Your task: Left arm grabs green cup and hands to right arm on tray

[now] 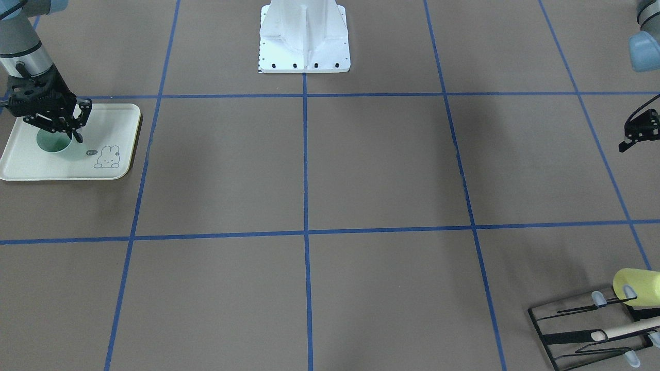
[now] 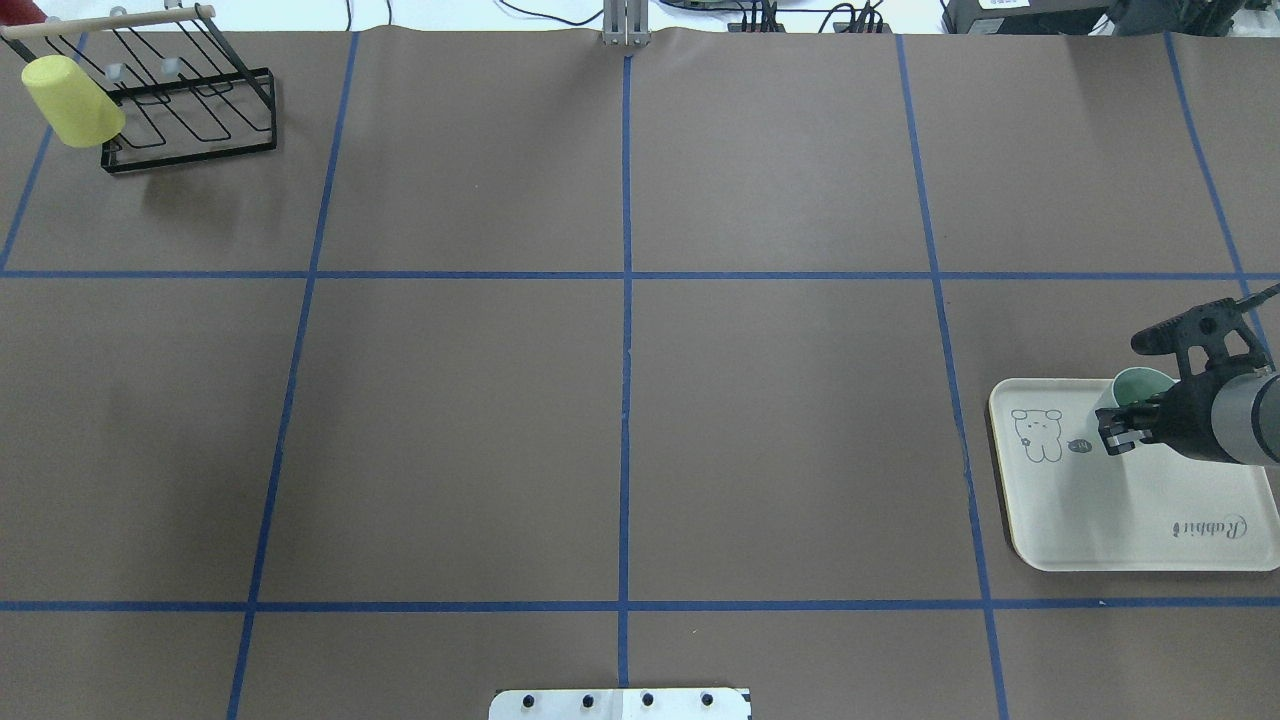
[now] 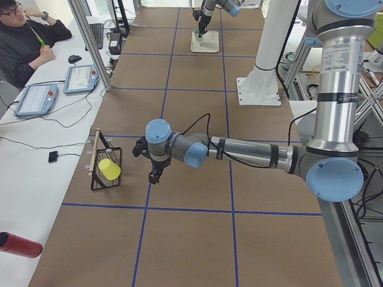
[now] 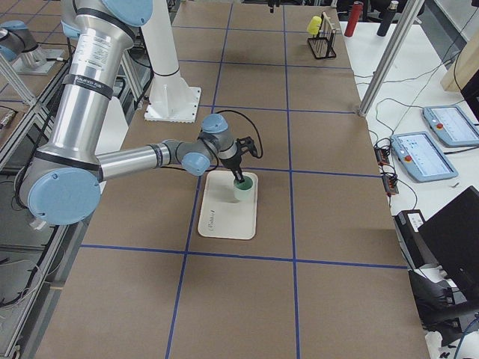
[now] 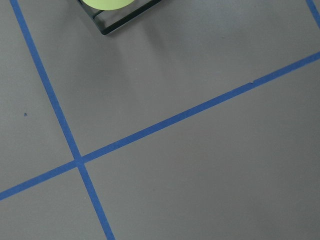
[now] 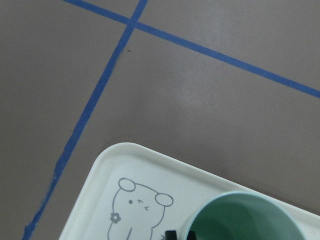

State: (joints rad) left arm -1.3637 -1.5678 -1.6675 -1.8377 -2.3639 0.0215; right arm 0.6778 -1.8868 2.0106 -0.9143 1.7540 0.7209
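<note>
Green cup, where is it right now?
The green cup stands upright on the cream tray, at the overhead view's right edge on the robot's right side, just beside the bunny drawing.

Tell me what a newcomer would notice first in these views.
The right gripper sits at the rim of the mint-green cup, which stands upright on the cream bunny tray at the robot's right. At the far left corner, a yellow-green cup hangs on the black wire rack, with the left gripper nearby.
</note>
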